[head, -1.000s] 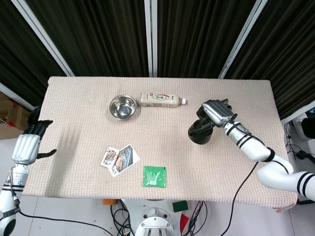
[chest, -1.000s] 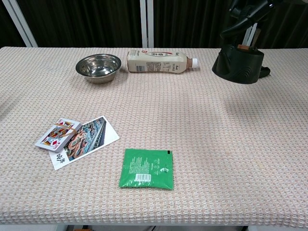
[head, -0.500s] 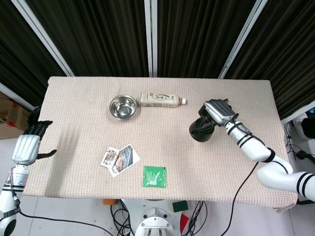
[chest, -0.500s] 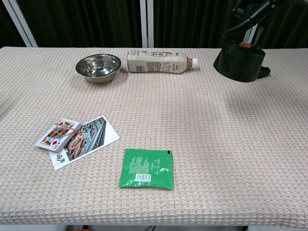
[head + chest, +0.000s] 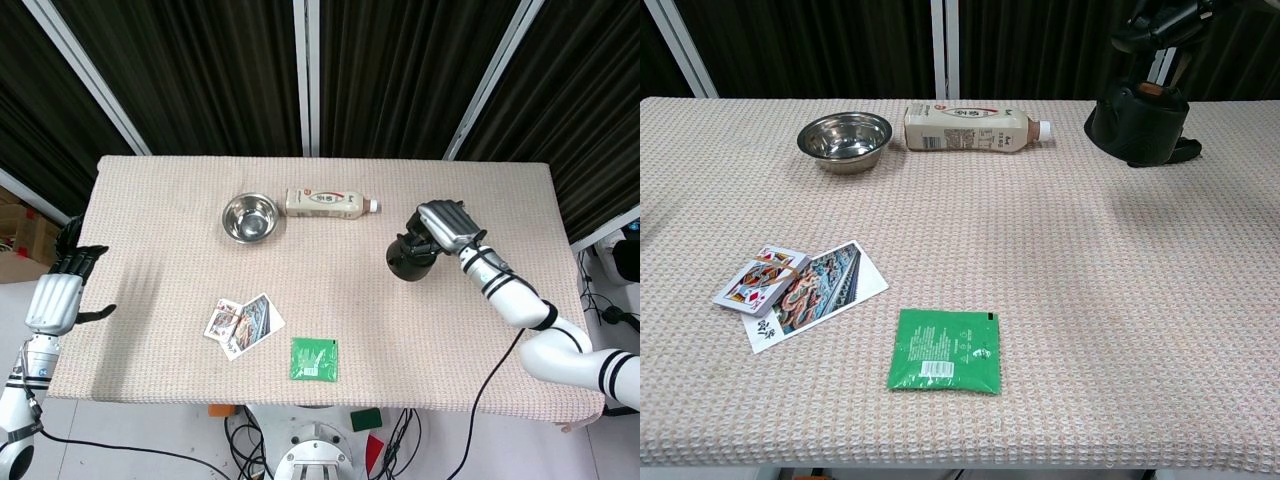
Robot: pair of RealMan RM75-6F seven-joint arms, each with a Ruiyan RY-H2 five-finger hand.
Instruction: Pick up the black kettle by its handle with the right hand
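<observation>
Clearly the right hand [image 5: 446, 226] had its fingers curled over the top of the black kettle [image 5: 411, 258], closed around the handle, and in the chest view the same hand [image 5: 1162, 18] showed only partly at the upper edge, above the kettle [image 5: 1138, 123]. The kettle hung tilted toward the table's right side, and its lower edge looked to be just clear of the woven tablecloth [image 5: 150, 210], though whether it touched the cloth could not be told for sure. Just left of the kettle and slightly farther back, a milk-tea bottle [image 5: 329, 203] lay on its side with its cap pointing toward the kettle, and beside its base stood a steel bowl [image 5: 249, 216]. Nearer the front edge lay a banded deck of playing cards [image 5: 243, 323] partly on a picture card, and to their right a green sachet [image 5: 314, 359] lay flat. Well apart from all of this, the left hand [image 5: 58, 290] hovered off the table's left edge, holding nothing, its fingers apart and slightly bent.
</observation>
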